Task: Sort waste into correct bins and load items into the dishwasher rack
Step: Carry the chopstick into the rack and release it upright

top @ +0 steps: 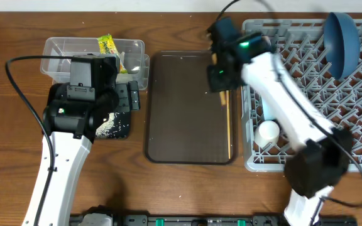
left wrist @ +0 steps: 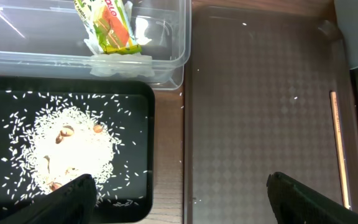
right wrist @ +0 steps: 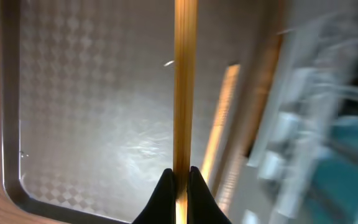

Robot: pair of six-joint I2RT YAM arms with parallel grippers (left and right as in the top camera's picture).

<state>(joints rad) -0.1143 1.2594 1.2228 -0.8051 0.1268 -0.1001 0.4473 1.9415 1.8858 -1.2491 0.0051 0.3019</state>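
Observation:
My right gripper (top: 222, 74) is shut on one wooden chopstick (top: 222, 97) (right wrist: 185, 93) and holds it above the right side of the brown serving tray, next to the grey dishwasher rack (top: 313, 94). In the right wrist view the jaws (right wrist: 180, 186) pinch the stick. The second chopstick (top: 229, 129) (left wrist: 339, 149) lies along the tray's right edge. My left gripper (top: 132, 96) (left wrist: 182, 202) is open and empty over the gap between the black tray (left wrist: 135, 186) and the serving tray. Rice scraps (left wrist: 73, 146) lie in the black tray. The snack wrapper (left wrist: 107, 28) and white tissue (left wrist: 120, 62) are in the clear tub (left wrist: 17, 59).
The brown serving tray (top: 187, 107) (left wrist: 260, 112) lies in the middle of the table. A dark blue plate (top: 343, 41) stands on edge in the rack's far right. A white round dish (top: 269, 132) sits in the rack's near left. The right arm crosses over the rack.

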